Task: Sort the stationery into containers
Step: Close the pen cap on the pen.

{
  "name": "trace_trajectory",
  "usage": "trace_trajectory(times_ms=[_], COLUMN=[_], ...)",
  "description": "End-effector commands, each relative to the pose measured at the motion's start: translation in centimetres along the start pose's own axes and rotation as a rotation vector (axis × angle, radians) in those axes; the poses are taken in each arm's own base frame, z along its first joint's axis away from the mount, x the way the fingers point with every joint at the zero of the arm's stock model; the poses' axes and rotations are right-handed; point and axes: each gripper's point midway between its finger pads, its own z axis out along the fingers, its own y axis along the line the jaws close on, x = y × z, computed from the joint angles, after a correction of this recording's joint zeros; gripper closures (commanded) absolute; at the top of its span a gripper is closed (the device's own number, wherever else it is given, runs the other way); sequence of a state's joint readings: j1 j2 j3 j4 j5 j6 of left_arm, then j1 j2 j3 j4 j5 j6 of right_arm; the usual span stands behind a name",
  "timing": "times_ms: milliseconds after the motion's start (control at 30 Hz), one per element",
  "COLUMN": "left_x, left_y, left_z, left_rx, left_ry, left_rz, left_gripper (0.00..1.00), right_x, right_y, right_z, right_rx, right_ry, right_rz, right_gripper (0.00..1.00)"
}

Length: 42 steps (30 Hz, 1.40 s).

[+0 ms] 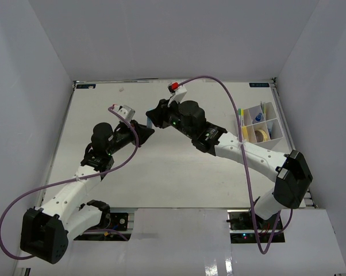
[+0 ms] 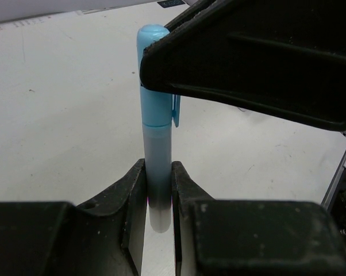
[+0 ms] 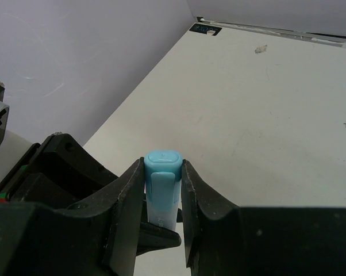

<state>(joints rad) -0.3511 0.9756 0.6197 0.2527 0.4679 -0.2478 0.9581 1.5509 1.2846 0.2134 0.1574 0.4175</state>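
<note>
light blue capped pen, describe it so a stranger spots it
Look over the white table, where the two arms meet. The pen is held between them, the left gripper on its pale barrel, the right gripper on its cap. Only it is gripped at both ends; the other stationery sits in the organizer box.

pale table (image 1: 161, 167), matte white top. on it: white divided organizer box (image 1: 275, 118) at far-right edge, small blue label (image 1: 87, 86) at far-left corner, another at far right, tiny speck (image 1: 122, 89) nr far edge.
</note>
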Motion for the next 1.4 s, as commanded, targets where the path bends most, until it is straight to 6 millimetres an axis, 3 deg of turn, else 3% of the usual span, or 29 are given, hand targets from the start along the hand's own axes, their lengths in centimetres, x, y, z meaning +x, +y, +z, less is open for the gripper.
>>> trace_trajectory(times_ms=[0, 400, 700, 867, 1067, 1367], left_x=[-16.1, -20.4, -21.1, -17.0, -11.0, -7.5], left_y=[-2.2, -3.2, -3.1, -3.3, -3.8, -3.4], left_z=[-2.0, -3.1, -2.8, -1.5, -2.0, -2.0], left_rx=[-0.017, -0.02, -0.022, 0.039, 0.102, 0.097], left_ry=[-0.491, -0.627, -0.635, -0.489, -0.337, -0.271], left_rz=[0.214, 0.294, 0.302, 0.285, 0.257, 0.194], left_gripper=[1.0, 1.0, 1.0, 1.0, 1.0, 1.0], right_x=[15.2, 18.9, 19.7, 16.6, 12.6, 11.3], right_y=[-1.4, -1.6, -1.1, -0.7, -1.1, -0.7], right_z=[-4.1, -5.6, -6.0, -5.2, -3.9, -3.2], right_rx=[0.026, 0.013, -0.005, 0.001, 0.052, 0.046], right_ry=[0.508, 0.645, 0.677, 0.591, 0.465, 0.415], right_rz=[-0.027, -0.01, -0.014, -0.047, -0.101, -0.094], right_gripper=[0.92, 0.92, 0.92, 0.92, 0.92, 0.92])
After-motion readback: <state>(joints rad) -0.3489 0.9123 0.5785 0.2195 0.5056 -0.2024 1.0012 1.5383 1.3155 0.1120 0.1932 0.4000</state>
